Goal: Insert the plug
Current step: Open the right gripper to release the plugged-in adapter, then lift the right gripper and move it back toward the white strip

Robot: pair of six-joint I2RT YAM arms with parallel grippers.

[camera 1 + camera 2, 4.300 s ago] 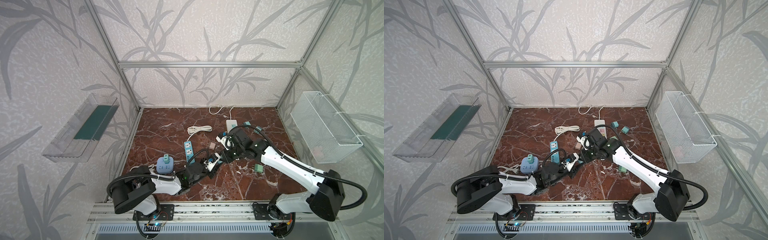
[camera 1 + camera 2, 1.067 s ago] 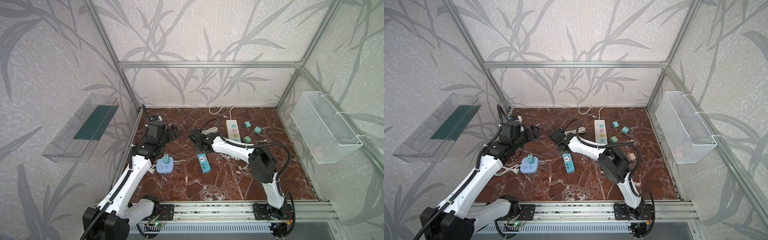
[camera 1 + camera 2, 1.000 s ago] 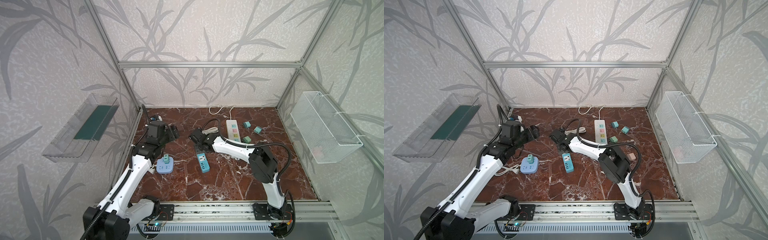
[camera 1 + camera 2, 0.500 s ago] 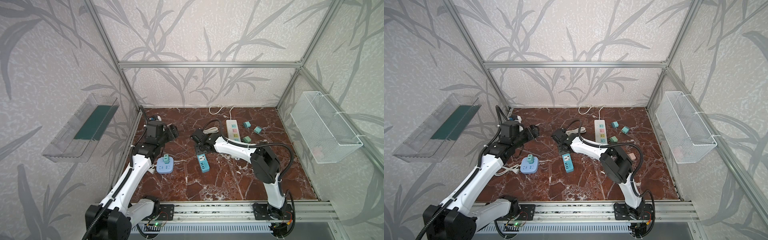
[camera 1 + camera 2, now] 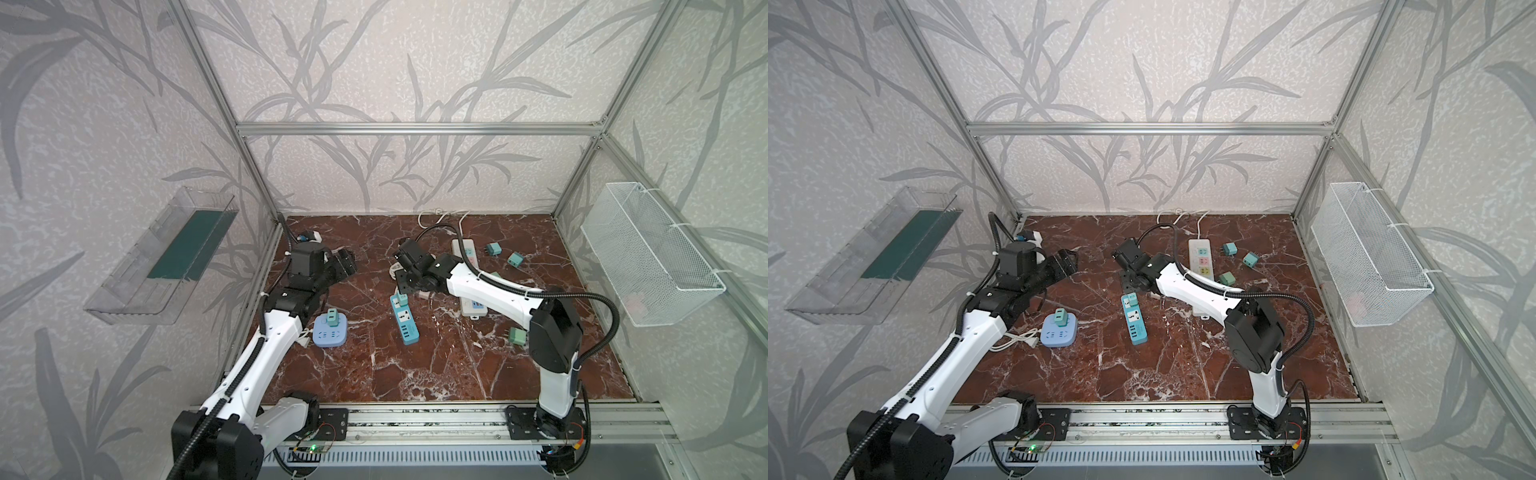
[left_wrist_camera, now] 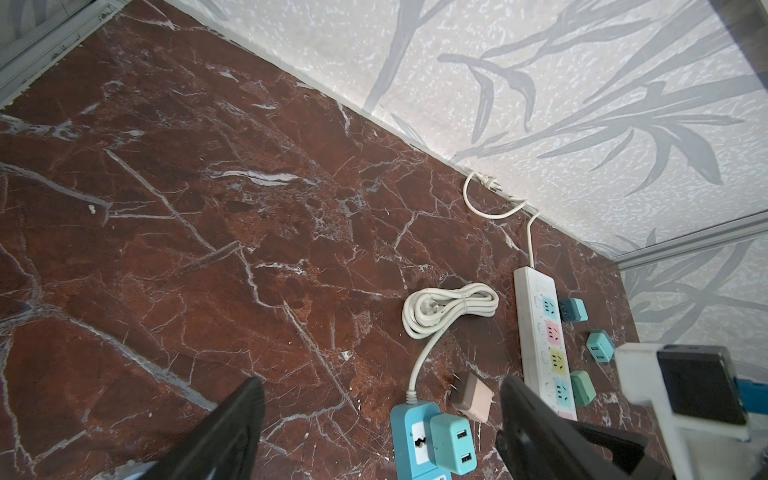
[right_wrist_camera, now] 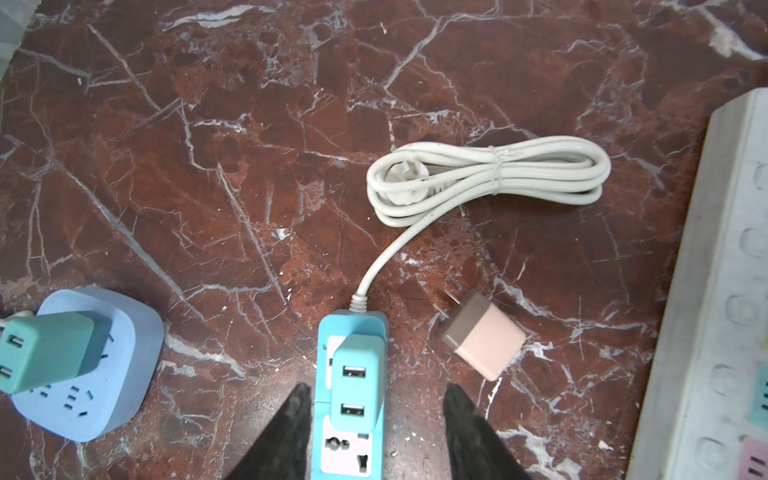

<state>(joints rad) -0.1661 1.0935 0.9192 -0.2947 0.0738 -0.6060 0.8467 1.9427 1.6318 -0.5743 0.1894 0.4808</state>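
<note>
The small teal plastic USB plug point(image 7: 356, 382), seated at the cord end of the blue power strip point(image 7: 353, 324), looks light, rigid and slick, best pinched by its flat sides; the right gripper point(image 7: 376, 392) is above it, clear of it, partly open and empty.

Both top views: high, frontal, looking down over the whole marble floor point(image 5: 415, 365). Wrist cameras: low, seemingly tilted floorward; both share the teal power strip point(image 7: 347, 453).

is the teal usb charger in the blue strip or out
Plugged in: the teal USB charger sits flush on the end socket of the blue power strip, no prongs showing; the right gripper is open.
</note>
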